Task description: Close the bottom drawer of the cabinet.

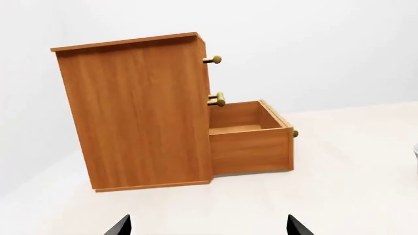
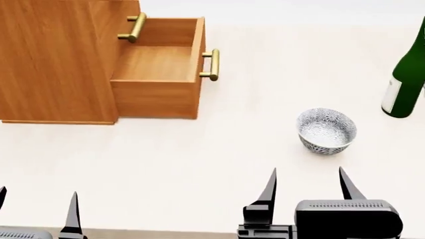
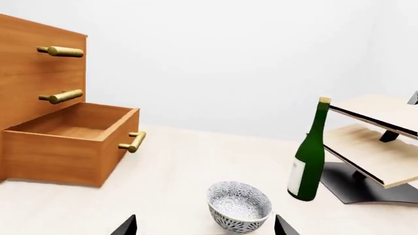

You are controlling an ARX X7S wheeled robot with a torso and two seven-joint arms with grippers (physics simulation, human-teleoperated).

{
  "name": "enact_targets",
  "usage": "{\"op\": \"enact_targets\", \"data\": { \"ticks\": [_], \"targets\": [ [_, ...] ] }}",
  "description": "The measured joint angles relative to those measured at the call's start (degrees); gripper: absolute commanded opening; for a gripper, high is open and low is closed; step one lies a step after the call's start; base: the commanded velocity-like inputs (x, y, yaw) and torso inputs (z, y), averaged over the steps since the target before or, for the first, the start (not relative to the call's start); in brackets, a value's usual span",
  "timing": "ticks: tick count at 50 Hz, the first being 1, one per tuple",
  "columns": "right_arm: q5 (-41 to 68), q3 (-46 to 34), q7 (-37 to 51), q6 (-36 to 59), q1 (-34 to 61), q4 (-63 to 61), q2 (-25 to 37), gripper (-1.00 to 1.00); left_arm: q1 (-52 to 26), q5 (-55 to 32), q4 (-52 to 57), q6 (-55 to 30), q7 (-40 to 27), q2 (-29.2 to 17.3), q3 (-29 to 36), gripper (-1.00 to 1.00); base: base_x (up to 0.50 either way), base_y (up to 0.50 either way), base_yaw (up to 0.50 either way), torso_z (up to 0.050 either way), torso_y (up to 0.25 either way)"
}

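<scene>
The orange-brown cabinet (image 2: 53,59) stands at the far left of the table; it also shows in the left wrist view (image 1: 137,117) and the right wrist view (image 3: 33,73). Its bottom drawer (image 2: 159,74) is pulled out and empty, brass bar handle (image 2: 211,64) facing right; it also shows in the left wrist view (image 1: 251,142) and the right wrist view (image 3: 72,144). My left gripper (image 2: 37,211) is open and empty at the near left edge, well short of the cabinet. My right gripper (image 2: 309,186) is open and empty, just short of the bowl.
A patterned grey-white bowl (image 2: 325,130) sits right of the drawer, in front of my right gripper. A green bottle (image 2: 405,79) stands at the far right. A pale tilted shelf (image 3: 372,142) on a dark base stands beside the bottle.
</scene>
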Motion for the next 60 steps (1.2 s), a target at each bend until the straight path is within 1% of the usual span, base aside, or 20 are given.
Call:
{"op": "enact_targets", "data": {
  "ticks": [33, 60],
  "targets": [
    [1.5, 0.0, 0.8, -0.9, -0.4, 0.2, 0.6, 1.00, 0.0, -1.2, -0.2, 0.1, -1.9, -1.5, 1.2, 1.00, 0.00, 0.50, 0.00, 0.000, 0.000],
    [4.4, 1.4, 1.8, 0.2, -0.1, 0.2, 0.3, 1.00, 0.0, -1.8, -0.7, 0.4, -2.9, -2.2, 2.0, 1.00, 0.00, 0.03, 0.00, 0.000, 0.000]
  ]
}}
